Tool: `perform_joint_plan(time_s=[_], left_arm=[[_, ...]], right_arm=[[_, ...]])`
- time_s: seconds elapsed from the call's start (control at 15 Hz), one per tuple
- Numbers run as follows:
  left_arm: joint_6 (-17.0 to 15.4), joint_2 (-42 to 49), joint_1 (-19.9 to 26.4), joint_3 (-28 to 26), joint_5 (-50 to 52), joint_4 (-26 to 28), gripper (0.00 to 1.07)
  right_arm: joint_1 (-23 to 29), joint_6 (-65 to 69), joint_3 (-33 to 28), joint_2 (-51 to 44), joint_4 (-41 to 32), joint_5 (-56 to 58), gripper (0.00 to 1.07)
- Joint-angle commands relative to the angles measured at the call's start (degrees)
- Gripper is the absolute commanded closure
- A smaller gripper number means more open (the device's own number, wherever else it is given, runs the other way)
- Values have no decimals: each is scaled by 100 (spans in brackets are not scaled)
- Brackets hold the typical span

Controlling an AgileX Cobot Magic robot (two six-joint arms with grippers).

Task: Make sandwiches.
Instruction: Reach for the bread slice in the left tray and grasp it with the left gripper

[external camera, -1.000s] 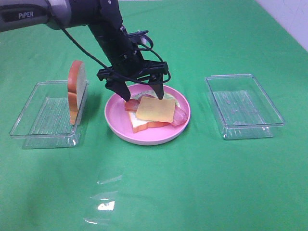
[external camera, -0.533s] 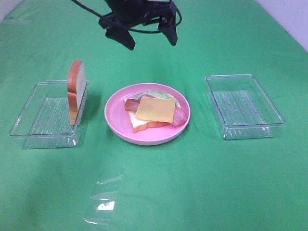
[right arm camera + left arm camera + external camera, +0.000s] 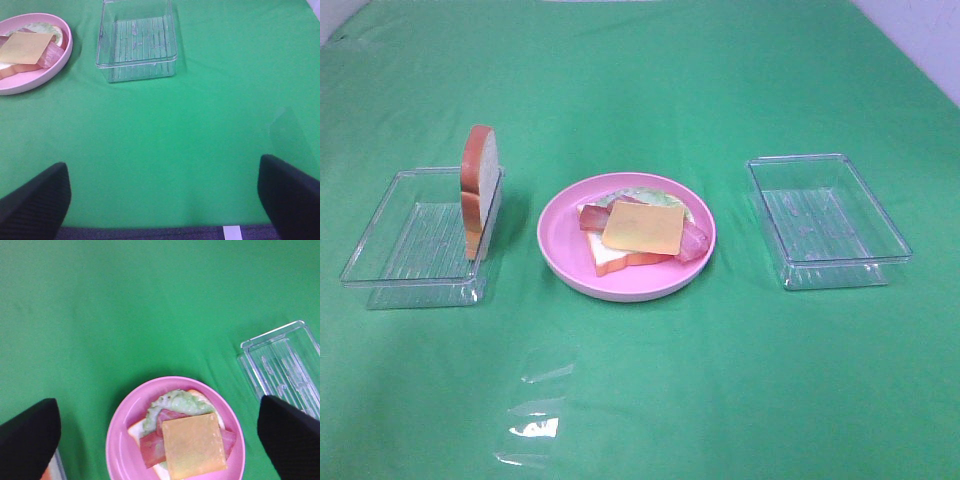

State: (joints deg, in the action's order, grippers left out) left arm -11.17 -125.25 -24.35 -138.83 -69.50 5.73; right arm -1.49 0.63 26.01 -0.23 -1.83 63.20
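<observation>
On the pink plate [image 3: 560, 262] lies a stack: a white bread slice [image 3: 610, 260], pale green lettuce [image 3: 640, 193], red-brown bacon [image 3: 692, 242] and a yellow cheese square [image 3: 643, 227] on top. A second bread slice [image 3: 478, 190] stands on edge in the left clear tray [image 3: 410, 240]. Neither arm shows in the high view. My left gripper [image 3: 157, 420] hangs open high above the plate [image 3: 117, 440], with the cheese [image 3: 194, 445] far below its fingers. My right gripper [image 3: 162, 192] is open over bare cloth, the plate [image 3: 50, 70] far off to one side.
An empty clear tray [image 3: 825, 220] sits right of the plate and also shows in the right wrist view [image 3: 137, 40]. A crumpled piece of clear film [image 3: 535, 410] lies on the green cloth near the front edge.
The left arm has lifted away from the plate and left the high view. The cheese stays on the stack. The right arm has not moved.
</observation>
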Motion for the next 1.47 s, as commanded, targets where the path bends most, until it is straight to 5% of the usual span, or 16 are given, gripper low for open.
perform_joint_plan(time_s=[0.07,0.47,0.8,1.13,1.47], left_arm=[[-52,350,206,636,-619,-40,6],[-120,561,504,2550,-613,-206,6],[-361,252,544,2802,-607,-521,6],[-991,-298,544,2802,-281,-636,6],[-1037,-476,544,2802,109,-745,8]], right_arm=[[-6,-6,-11,-160,6,-23,9],[-6,-6,-11,-160,6,-23,9],[-6,-6,-11,-160,6,-23,9],[-6,-6,-11,-160,6,-23,9],[-6,-6,-11,-160,6,-23,9]])
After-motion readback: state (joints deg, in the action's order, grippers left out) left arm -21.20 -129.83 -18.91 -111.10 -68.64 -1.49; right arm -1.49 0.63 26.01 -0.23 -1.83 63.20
